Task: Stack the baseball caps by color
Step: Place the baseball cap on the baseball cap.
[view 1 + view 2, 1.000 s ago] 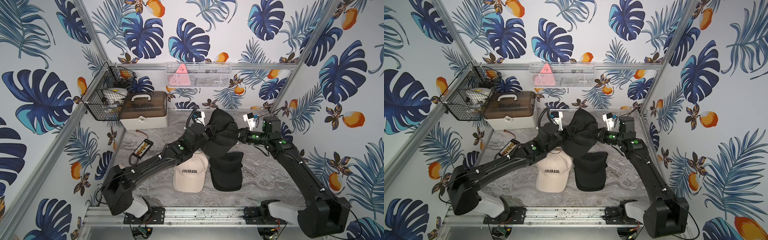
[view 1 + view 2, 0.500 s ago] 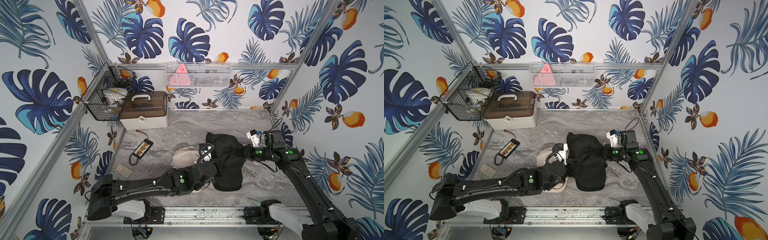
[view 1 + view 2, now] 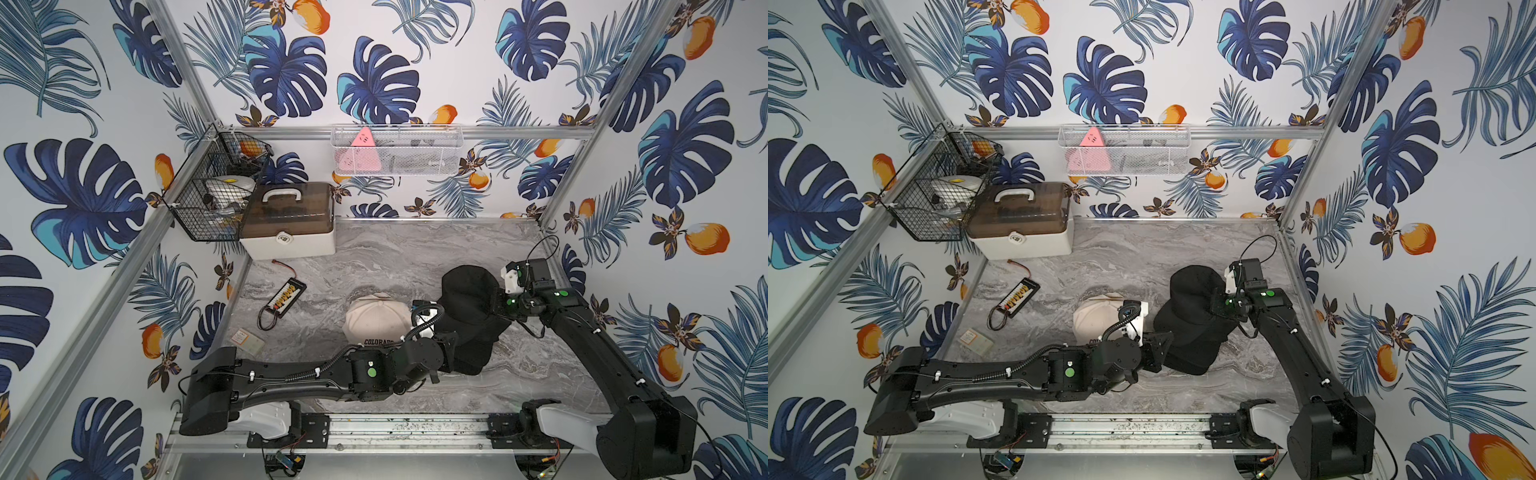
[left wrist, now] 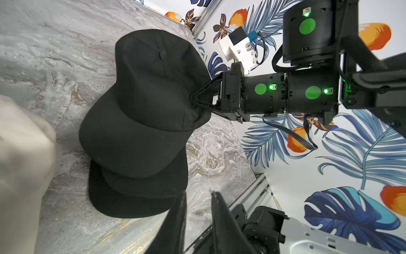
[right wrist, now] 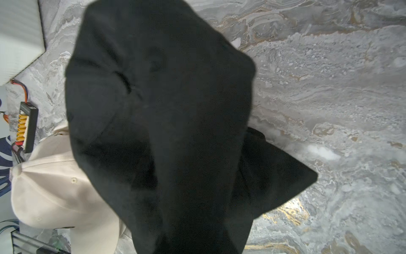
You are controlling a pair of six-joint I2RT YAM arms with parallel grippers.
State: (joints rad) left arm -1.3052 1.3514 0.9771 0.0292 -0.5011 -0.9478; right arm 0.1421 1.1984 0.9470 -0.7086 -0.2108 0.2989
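Right gripper (image 4: 194,102) pinches the side of the top black cap (image 4: 142,99), tips together on the fabric. Left gripper (image 4: 198,193) stands narrowly parted and empty, just off that cap's brim. Under that cap lies the lower black cap (image 4: 131,198). The cream cap (image 3: 376,318) sits just beside it

The only words that can be read are the black capitals "COLORADO" across the front of the cream cap (image 3: 376,318), in a top view, their end cut off by the left arm. Marks on the pink triangle (image 3: 362,139), the small card (image 3: 248,338) and the connector board (image 3: 286,296) are too small to read.
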